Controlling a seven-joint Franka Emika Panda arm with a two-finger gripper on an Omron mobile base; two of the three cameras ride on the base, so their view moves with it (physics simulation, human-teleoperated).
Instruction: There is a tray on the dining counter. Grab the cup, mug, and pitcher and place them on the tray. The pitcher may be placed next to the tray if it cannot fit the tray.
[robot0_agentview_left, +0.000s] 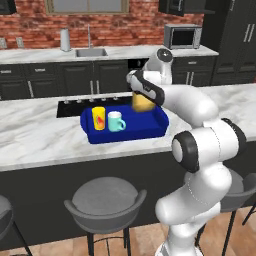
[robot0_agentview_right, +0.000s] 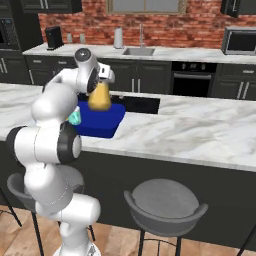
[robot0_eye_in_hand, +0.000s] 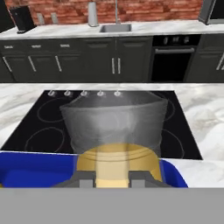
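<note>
Left base view: the deep-blue tray (robot0_agentview_left: 150, 131), a glossy rectangle with raised walls and rounded corners, sits on the white-grey veined marble of the dining counter (robot0_agentview_left: 40, 135). Inside the tray, toward its left end, the yellow cup (robot0_agentview_left: 98, 118) stands upright, a smooth handleless cylinder with a red-orange mark on its side. Just beside it to the right stands the light teal mug (robot0_agentview_left: 116, 121), its loop handle pointing right. Over the tray's back right part hangs the pitcher (robot0_agentview_left: 142, 102), an amber-gold cone partly hidden by the white arm; whether its base touches the tray floor cannot be told.

In the right base view the pitcher (robot0_agentview_right: 100, 97) shows as a golden cone flaring downward, held at its top by the gripper (robot0_agentview_right: 102, 80) above the far edge of the tray (robot0_agentview_right: 107, 120). A sliver of the mug (robot0_agentview_right: 75, 117) peeks out behind the arm.

In the hand view the two dark fingertips (robot0_eye_in_hand: 89, 180) stand narrowly apart, closed on the pitcher (robot0_eye_in_hand: 116, 131): its amber body lies between them, and its clear, smoky upper part widens toward the flat black cooktop (robot0_eye_in_hand: 35, 127) set into the counter behind the tray. The blue rim of the tray (robot0_eye_in_hand: 35, 168) runs to either side of the pitcher.

Round grey stools (robot0_agentview_left: 105, 202) with curved backs stand on the side of the counter nearest the robot.
</note>
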